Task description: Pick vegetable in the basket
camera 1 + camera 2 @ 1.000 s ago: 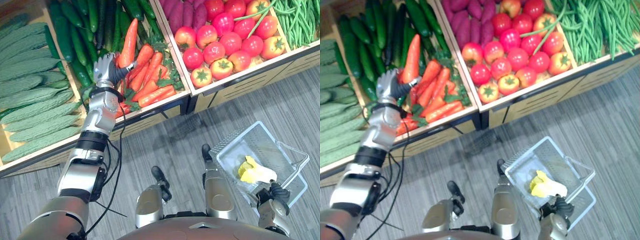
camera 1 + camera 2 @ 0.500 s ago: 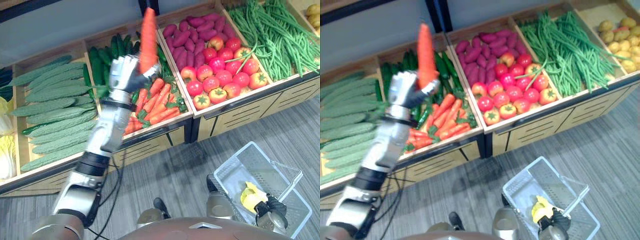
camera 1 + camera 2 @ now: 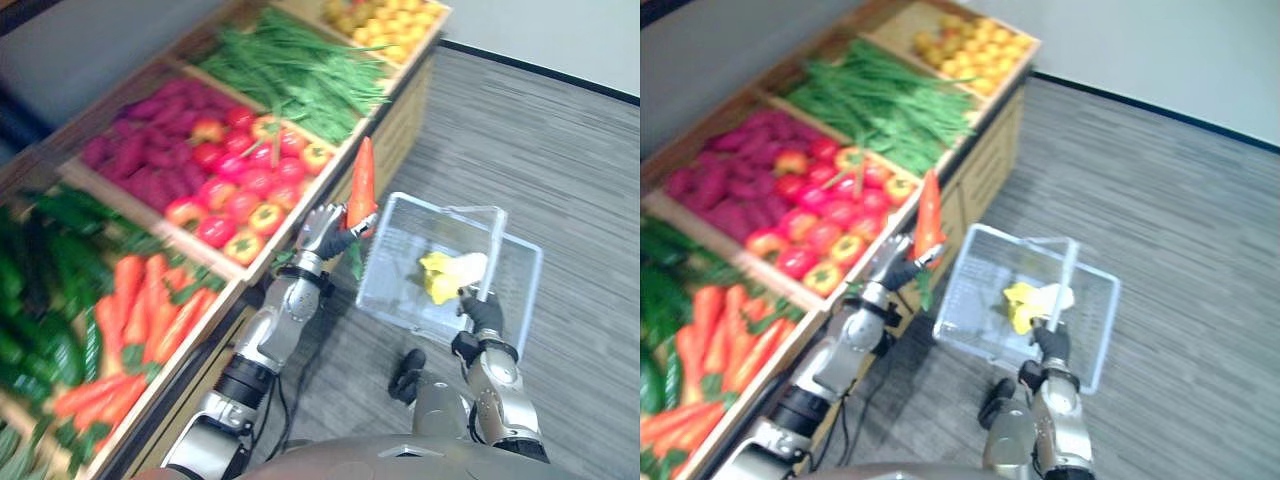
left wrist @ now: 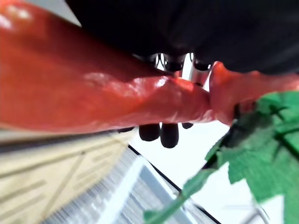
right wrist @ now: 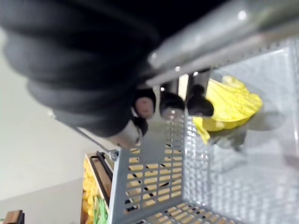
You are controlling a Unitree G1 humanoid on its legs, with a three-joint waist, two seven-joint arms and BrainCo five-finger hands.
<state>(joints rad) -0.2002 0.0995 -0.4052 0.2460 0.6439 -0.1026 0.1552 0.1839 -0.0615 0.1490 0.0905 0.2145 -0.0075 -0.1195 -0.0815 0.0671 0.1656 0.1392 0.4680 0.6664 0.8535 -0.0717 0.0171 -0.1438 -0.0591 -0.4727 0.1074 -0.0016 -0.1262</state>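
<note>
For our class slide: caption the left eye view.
Left hand holds a carrot upright beside the basket the right hand grips.

This is looking like a food shop. A long wooden stand [image 3: 398, 118] is holding heaps of vegetables in boxes. Tomatoes [image 3: 240, 190] are lying in the middle box, with beans [image 3: 300, 70] on one side of them and carrots [image 3: 140, 320] on the other. A plastic basket [image 3: 385, 275] is hanging from the robot's right hand.

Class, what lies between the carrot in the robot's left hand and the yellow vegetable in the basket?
Only the basket's mesh wall and bare floor, seen in the left eye view.
</note>
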